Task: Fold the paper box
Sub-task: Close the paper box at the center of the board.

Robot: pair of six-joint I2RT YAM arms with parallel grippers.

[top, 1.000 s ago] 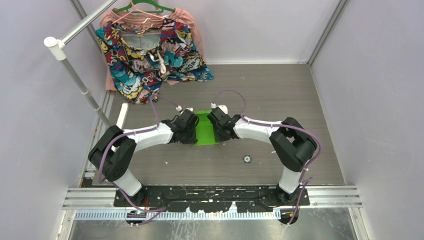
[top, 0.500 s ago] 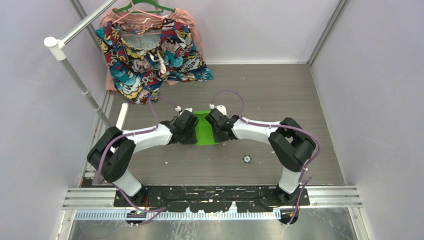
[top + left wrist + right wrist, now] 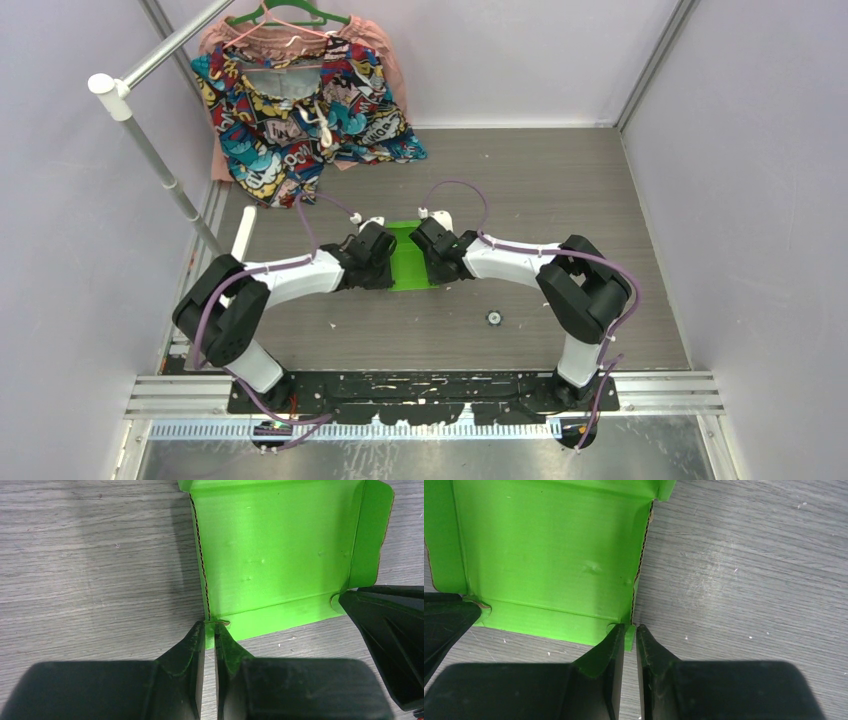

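Lime-green card, the paper box [image 3: 412,255] lies part-folded on the table [image 3: 560,190]. The left end effector [image 3: 210,630] and the right end effector [image 3: 629,632] are each clamped on a raised side wall at its near corner. Both walls are best turned together, evenly and gently, so the thin card creases along its score lines rather than tearing.

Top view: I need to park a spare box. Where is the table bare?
Widest bare patch: far right of the table, between the right arm and the back wall. A narrower one: between the paper box and the arm bases, beside a small round part. Crowded: centre, and the garment far left.
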